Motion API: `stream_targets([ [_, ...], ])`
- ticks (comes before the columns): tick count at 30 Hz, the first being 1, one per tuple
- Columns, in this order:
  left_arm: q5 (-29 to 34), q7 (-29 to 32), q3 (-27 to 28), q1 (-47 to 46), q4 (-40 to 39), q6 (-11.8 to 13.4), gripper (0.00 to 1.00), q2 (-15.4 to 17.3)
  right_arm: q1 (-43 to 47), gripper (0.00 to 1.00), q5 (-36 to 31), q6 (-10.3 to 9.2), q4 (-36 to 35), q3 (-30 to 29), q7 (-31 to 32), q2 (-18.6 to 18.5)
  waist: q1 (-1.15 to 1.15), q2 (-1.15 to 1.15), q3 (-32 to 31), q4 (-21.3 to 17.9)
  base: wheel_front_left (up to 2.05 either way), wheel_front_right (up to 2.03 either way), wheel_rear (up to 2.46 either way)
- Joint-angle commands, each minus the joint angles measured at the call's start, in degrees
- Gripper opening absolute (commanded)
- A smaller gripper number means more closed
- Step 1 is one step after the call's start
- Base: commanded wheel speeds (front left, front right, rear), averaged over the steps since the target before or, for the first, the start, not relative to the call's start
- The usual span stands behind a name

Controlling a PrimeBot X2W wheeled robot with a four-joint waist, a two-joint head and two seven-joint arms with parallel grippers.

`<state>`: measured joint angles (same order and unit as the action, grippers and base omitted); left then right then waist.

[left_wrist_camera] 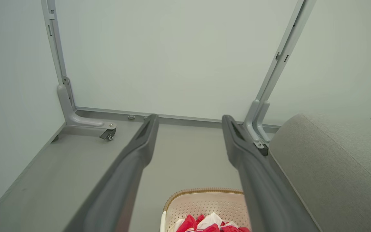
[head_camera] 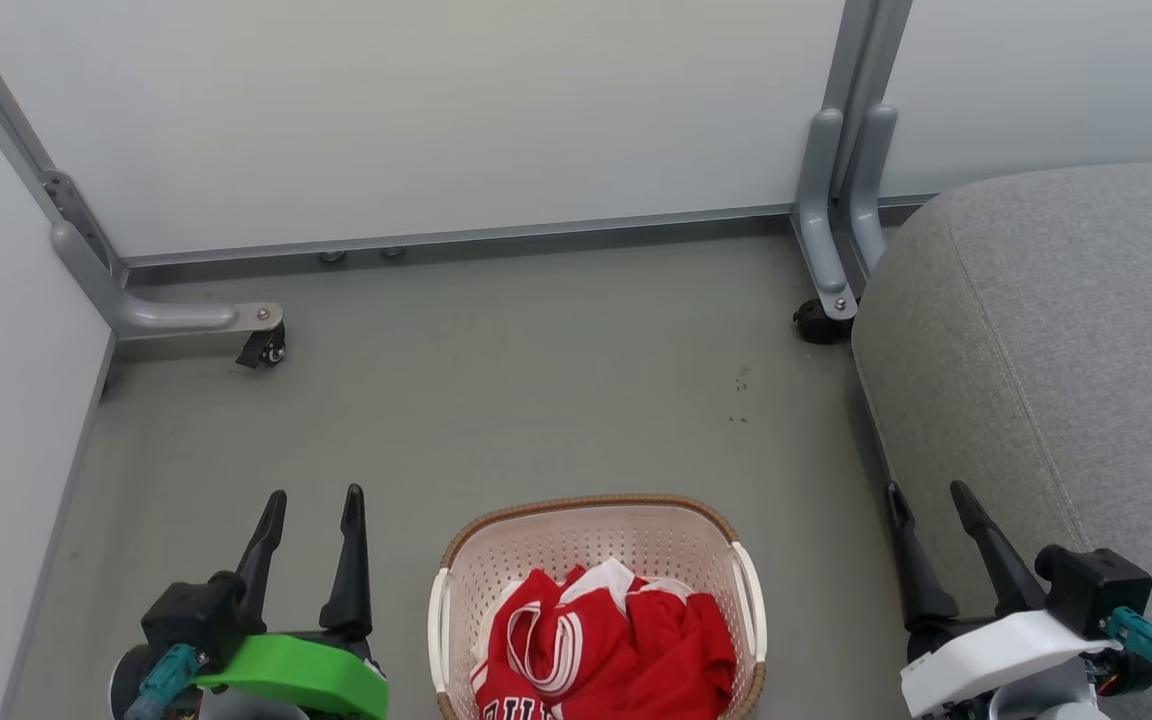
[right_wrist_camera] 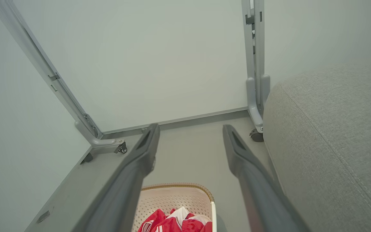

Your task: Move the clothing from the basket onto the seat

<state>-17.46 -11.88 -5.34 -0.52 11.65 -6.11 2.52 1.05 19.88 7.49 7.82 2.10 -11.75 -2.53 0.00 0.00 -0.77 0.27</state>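
Note:
Red clothing (head_camera: 601, 645) with white striped trim lies crumpled in the cream perforated basket (head_camera: 591, 512), which stands on the floor at the bottom middle of the head view. The clothing (left_wrist_camera: 209, 224) and basket (left_wrist_camera: 201, 201) show low in the left wrist view, and the clothing (right_wrist_camera: 174, 222) and basket (right_wrist_camera: 175, 198) low in the right wrist view. The grey seat (head_camera: 1066, 340) rises at the right. My left gripper (head_camera: 316, 497) hangs open left of the basket. My right gripper (head_camera: 929, 490) is open between basket and seat. Both hold nothing.
Pale partition panels close the back and left. Their grey metal legs with castors (head_camera: 266, 345) (head_camera: 821, 322) stand on the grey floor (head_camera: 536, 380) at the back left and beside the seat's far corner.

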Motion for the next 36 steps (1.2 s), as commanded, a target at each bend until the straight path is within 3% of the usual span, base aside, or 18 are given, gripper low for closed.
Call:
stream_targets([
  [1, 1.35, -0.61, -0.13, 0.24, -0.02, -0.37, 1.00, 0.45, 0.47, 1.00, -1.33, 0.00, -0.21, -0.25, -0.68, -0.35, 0.00, 0.00, -0.07, 0.03, 0.00, 0.00, 0.00],
  [27, 9.27, -3.46, -0.91, 1.19, 0.69, -0.96, 1.00, 0.54, 1.92, 1.00, -11.06, -0.02, -0.07, 0.32, -3.61, -0.53, 0.00, 0.00, -0.67, 0.92, 0.00, 0.00, 0.00],
  [36, 9.23, -3.36, -0.78, 0.84, 1.21, -1.13, 1.00, 0.54, 1.73, 1.00, -10.57, -0.02, -0.01, 0.25, -3.51, -0.51, 0.00, 0.00, -0.87, 1.17, 0.00, 0.00, 0.00],
])
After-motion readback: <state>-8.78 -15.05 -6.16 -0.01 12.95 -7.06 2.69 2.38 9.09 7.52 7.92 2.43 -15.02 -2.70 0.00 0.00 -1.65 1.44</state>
